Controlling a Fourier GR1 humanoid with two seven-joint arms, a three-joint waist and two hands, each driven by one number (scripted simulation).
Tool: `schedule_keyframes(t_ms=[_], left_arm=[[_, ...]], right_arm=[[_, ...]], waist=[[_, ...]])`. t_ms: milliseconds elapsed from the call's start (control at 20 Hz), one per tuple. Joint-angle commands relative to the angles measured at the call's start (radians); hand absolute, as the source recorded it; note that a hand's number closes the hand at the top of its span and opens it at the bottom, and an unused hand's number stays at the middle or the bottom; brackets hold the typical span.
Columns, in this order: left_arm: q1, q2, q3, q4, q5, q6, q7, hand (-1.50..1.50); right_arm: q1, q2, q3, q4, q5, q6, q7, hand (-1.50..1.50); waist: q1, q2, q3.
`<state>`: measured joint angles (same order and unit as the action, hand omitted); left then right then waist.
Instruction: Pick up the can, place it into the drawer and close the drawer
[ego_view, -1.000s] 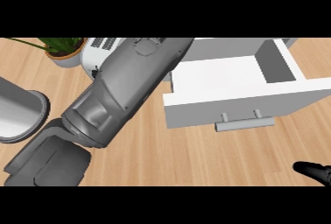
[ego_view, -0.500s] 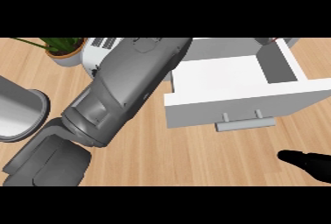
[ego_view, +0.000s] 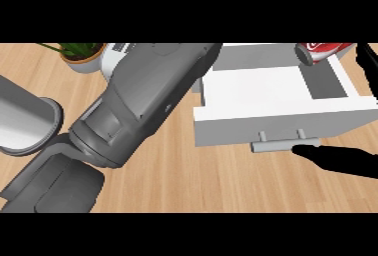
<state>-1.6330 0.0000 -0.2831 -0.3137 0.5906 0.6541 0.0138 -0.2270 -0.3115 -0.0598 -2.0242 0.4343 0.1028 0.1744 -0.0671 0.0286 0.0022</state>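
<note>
Pale wooden bench (ego_view: 192, 180) is carrying an open white drawer (ego_view: 280, 107); at four o'clock the right hand (ego_view: 336, 159) is in the air, thumb pointing left in front of its grey handle (ego_view: 284, 145). Red can (ego_view: 321, 51) is in the air at one o'clock.

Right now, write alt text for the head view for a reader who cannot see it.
A white drawer stands open on a wooden counter, with a red can at its far right corner. The robot's black right hand reaches toward the drawer's handle, while a grey forearm crosses the left, beside a potted plant.

The can (ego_view: 322, 51) is cut off at the top edge; the left hand is hidden.
</note>
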Motion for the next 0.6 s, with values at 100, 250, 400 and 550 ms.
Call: schedule_keyframes(t_ms=[100, 250, 400, 550], left_arm=[[0.0, 0.0, 0.01, 0.025, -0.006, -0.018, -0.048, -1.5], [-0.017, 0.0, 0.003, 0.039, -0.019, -0.026, -0.027, -1.5], [0.006, 0.0, 0.0, 0.05, -0.031, -0.031, -0.031, -1.5], [0.002, 0.0, 0.023, 0.025, -0.018, -0.036, -0.024, -1.5]], right_arm=[[-0.092, -0.006, 0.098, 0.223, 0.217, -0.075, -0.074, -1.5], [-0.099, 0.009, 0.165, 0.305, 0.303, -0.108, -0.109, -1.5], [-0.139, 0.0, 0.164, 0.436, 0.367, -0.15, -0.143, -1.5], [-0.186, 0.044, 0.216, 0.542, 0.453, -0.209, -0.142, -1.5]], waist=[[0.052, -0.004, -0.001], [0.052, -0.01, -0.001], [0.059, -0.012, -0.001], [0.065, -0.017, -0.001]])
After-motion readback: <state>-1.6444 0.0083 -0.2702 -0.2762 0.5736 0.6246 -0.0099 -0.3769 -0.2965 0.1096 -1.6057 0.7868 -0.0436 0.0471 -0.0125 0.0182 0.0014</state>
